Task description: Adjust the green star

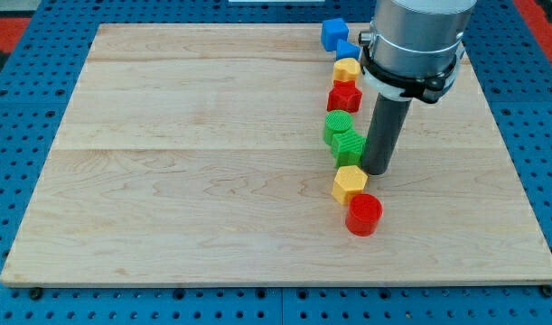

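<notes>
Smooth dark rod, my tip [378, 171] holding nothing, just right of ribbed green star [349, 147], wooden board [185, 162], star's outline partly hidden.

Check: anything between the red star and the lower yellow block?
Yes, in the camera view: two green blocks in a line, one rounded, one likely the green star, between red star and yellow hexagon. My tip sits just right of the star.
</notes>
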Motion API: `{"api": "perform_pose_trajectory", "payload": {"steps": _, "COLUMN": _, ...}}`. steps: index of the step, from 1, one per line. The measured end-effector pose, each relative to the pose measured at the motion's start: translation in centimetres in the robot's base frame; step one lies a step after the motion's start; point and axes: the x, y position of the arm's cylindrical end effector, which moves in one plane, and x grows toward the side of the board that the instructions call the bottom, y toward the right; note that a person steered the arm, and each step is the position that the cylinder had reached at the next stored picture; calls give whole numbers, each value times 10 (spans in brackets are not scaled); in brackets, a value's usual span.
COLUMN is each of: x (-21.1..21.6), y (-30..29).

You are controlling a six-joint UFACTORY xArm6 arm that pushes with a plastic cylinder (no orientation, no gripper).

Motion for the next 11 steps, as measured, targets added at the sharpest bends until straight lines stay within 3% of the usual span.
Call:
{"api": "perform_pose_trajectory", "payload": {"steps": 1, "x": 0, "y": 24}}
{"api": "perform_pose_trajectory", "payload": {"steps": 3, "x": -49, "y": 26}}
{"api": "perform_pose_trajectory", "payload": {"steps": 10, "x": -26, "y": 5}}
{"api": "perform_pose_trajectory", "payload": {"steps": 11, "x": -9, "y": 95}}
